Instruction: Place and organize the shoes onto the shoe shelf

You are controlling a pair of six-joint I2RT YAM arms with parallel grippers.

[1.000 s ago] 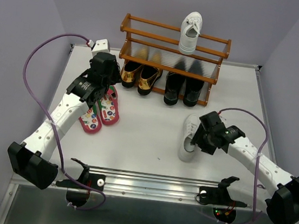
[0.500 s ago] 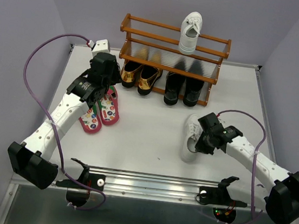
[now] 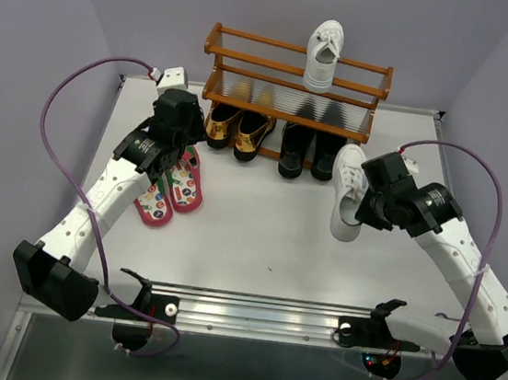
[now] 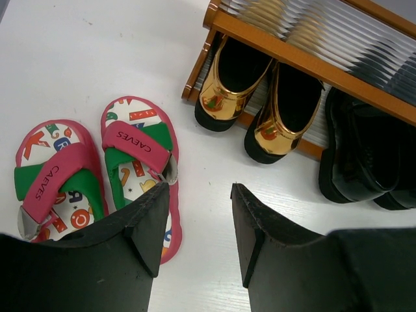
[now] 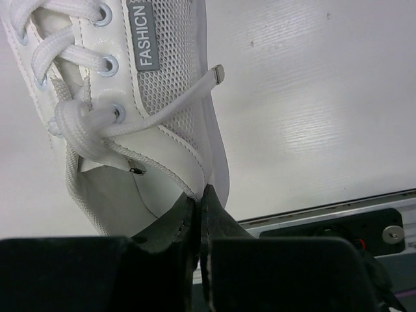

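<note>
At the far left, the left gripper [image 4: 200,195] hovers with its jaws apart and nothing between them. It hangs above the pink flip-flops [image 4: 140,149], which lie side by side on the table [image 3: 248,236] just left of the shoe shelf [image 3: 297,64]. Next along, the gold loafers [image 4: 218,107] are tucked under the lower tier. The black boots [image 4: 364,156] stand just beside them on the right.

On the top tier, right of centre, one white sneaker [image 3: 324,55] sits with its long axis running front to back.

Its mate, the second white sneaker [image 3: 348,197], is at the right, near the shelf's front right corner. The right gripper [image 5: 200,214] is pinched tight on the rim of its collar. The laces run away from the fingers, so the shoe's long axis points roughly toward the shelf, heel end nearer the arm's base. It looks to be clear of the table, though the overhead view does not settle that.

From the right gripper, the top tier lies ahead, higher and slightly left, and the right arm is plainly the nearer one. My guess is that the coming move turns on carrying the shoe up and over the front rail. Its axis already lies about parallel to its mate's, so it should land alongside with little turning.
</note>
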